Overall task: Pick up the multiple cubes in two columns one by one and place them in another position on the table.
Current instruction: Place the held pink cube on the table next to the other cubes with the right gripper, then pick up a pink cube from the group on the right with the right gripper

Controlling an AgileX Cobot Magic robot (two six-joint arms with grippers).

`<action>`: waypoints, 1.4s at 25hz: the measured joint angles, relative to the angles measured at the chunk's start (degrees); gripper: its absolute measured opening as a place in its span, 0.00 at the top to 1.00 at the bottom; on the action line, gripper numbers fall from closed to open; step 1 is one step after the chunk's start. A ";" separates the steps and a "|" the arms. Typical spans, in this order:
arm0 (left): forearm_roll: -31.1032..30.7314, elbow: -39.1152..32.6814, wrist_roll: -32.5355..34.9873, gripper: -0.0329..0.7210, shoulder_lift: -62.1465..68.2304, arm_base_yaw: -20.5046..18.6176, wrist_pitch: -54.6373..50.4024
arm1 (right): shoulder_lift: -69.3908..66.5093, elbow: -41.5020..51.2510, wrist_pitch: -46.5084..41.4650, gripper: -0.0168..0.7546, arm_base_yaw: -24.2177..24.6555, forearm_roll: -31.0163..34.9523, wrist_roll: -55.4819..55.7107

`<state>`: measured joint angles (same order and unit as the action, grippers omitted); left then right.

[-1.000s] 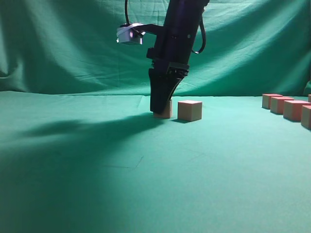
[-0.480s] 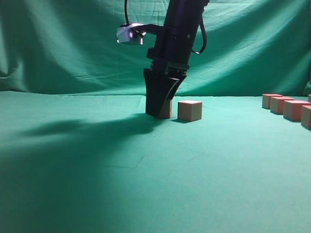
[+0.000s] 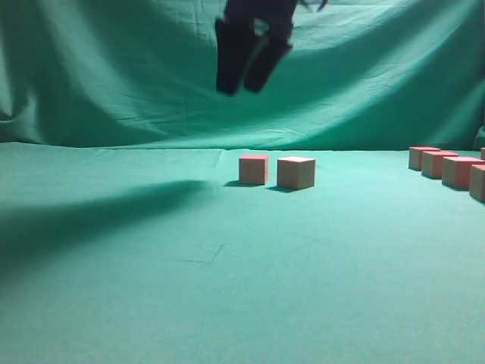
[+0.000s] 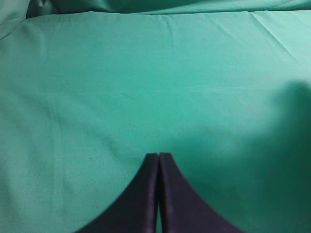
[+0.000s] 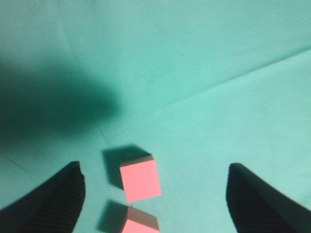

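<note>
Two cubes stand side by side on the table (image 3: 189, 288): one cube (image 3: 254, 169) with a reddish top and a paler cube (image 3: 296, 172) just to its right. My right gripper (image 3: 244, 77) hangs high above them, open, nothing between its fingers. In the right wrist view the open right gripper (image 5: 155, 166) looks straight down on the one cube (image 5: 140, 180), with the other cube (image 5: 140, 224) cut off by the bottom edge. Several more cubes (image 3: 439, 164) stand in a row at the far right. My left gripper (image 4: 158, 156) is shut and empty over bare table cloth (image 4: 146, 87).
A folded green curtain (image 3: 114, 68) hangs behind the table. A broad shadow (image 3: 91, 212) lies over the left of the cloth. The row of cubes runs out of view at the right edge (image 3: 479, 182).
My right gripper opened, let go of the left cube and rose straight up, well above it. The cube stays on the table beside the other one.
</note>
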<state>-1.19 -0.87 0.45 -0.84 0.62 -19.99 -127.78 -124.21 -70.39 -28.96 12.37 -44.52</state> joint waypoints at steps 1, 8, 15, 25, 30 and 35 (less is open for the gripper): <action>0.00 0.00 0.00 0.96 0.00 0.00 0.00 | 1.48 -0.47 -0.26 0.26 0.00 0.00 2.15; 0.00 0.00 0.00 0.96 0.00 0.00 0.00 | 13.44 -0.74 -1.30 0.26 0.00 -6.78 18.52; 0.00 0.00 0.00 0.96 0.00 0.00 0.00 | 27.88 5.28 -1.67 0.26 0.00 -24.80 41.66; 0.00 0.00 0.00 0.96 0.00 0.00 0.00 | 46.07 40.05 -1.79 0.26 7.90 -28.92 56.26; 0.00 0.00 0.00 0.96 0.00 0.00 0.00 | 46.20 54.50 0.21 0.26 15.04 -23.27 57.84; 0.00 0.00 0.00 0.96 0.00 0.00 0.00 | 45.47 64.58 10.80 0.26 17.16 -17.71 56.73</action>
<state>-1.19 -0.87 0.45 -0.84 0.62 -19.99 -82.31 -59.63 -59.59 -11.80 -5.34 12.22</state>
